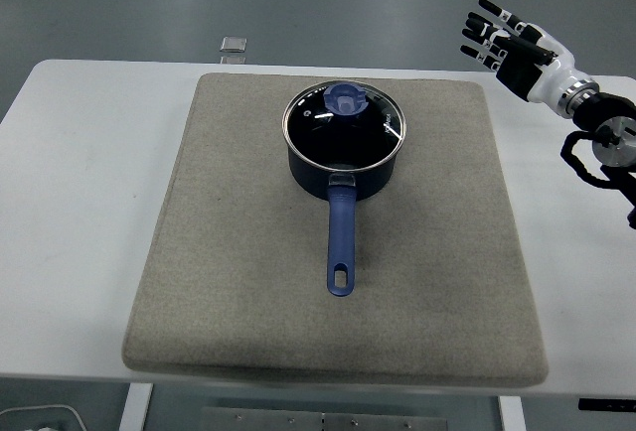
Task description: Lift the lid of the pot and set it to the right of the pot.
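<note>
On the white surface (84,203) lies a large grey felt mat (229,282), covering most of its middle and reaching close to the near edge; toward the far part of this mat stands a dark blue saucepan (343,175), upright, with its long blue handle (341,247) pointing straight toward the near edge; the handle ends in a small hanging slot. Seated flat on the saucepan's rim is the glass lid (343,128), edged with a metal band and topped by a round blue knob (347,99) that sits a little toward the far side of the lid's middle; the lid covers the pot fully and nothing touches it.

Up at the far right, well apart from the saucepan and beyond the mat's right edge, hangs the right hand (502,42); its black fingers (481,28) are stretched out and spread, pointing left, and they hold nothing; the white wrist and black arm run off toward the right edge of the view.

Beyond the surface's far edge, on the grey floor, lies a small pale square object (235,46); what it is cannot be told.
</note>
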